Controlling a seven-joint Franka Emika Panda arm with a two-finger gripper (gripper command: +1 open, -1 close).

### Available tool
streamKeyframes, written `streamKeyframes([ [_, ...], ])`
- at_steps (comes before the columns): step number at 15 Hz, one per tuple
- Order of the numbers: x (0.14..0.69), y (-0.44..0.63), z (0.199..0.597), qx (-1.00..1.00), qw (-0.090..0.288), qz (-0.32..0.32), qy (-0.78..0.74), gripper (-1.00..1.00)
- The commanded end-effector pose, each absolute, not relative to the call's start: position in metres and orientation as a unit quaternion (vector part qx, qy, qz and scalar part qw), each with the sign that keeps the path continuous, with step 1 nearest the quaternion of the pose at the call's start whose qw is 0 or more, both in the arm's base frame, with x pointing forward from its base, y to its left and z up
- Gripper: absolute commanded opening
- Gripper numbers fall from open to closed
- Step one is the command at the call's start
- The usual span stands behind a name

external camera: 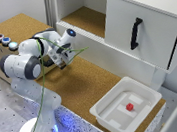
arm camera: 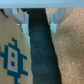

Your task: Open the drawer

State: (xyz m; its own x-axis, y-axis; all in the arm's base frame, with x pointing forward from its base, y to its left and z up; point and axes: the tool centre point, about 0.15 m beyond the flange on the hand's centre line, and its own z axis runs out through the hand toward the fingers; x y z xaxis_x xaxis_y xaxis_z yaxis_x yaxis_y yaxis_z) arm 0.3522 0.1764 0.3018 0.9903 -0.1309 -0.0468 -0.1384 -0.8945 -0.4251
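The drawer (external camera: 140, 29), a wooden front with a black handle (external camera: 136, 32), sits at the exterior view's left and stands out from the white cabinet (external camera: 78, 1) with an open cork-lined shelf (external camera: 84, 18) beside it. The gripper (external camera: 62, 63) hangs above the cork table (external camera: 85, 84), near the drawer; it is open, with its two fingers wide apart. A white tray (external camera: 105, 117) nearby holds a small red object (external camera: 129, 106).
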Motion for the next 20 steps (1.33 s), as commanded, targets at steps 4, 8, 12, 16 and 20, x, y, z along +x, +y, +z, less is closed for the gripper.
streamKeyframes([
  [4, 0.352, 0.125, 0.269, -0.971, 0.205, -0.001, 0.125, 1.00],
  [8, 0.349, 0.120, 0.284, -0.972, 0.197, -0.015, 0.128, 1.00],
  [12, 0.349, 0.119, 0.306, -0.975, 0.178, -0.038, 0.126, 1.00],
  [16, 0.344, 0.108, 0.366, -0.975, 0.139, -0.111, 0.130, 1.00],
  [20, 0.346, 0.116, 0.388, -0.985, 0.007, -0.142, 0.093, 1.00],
])
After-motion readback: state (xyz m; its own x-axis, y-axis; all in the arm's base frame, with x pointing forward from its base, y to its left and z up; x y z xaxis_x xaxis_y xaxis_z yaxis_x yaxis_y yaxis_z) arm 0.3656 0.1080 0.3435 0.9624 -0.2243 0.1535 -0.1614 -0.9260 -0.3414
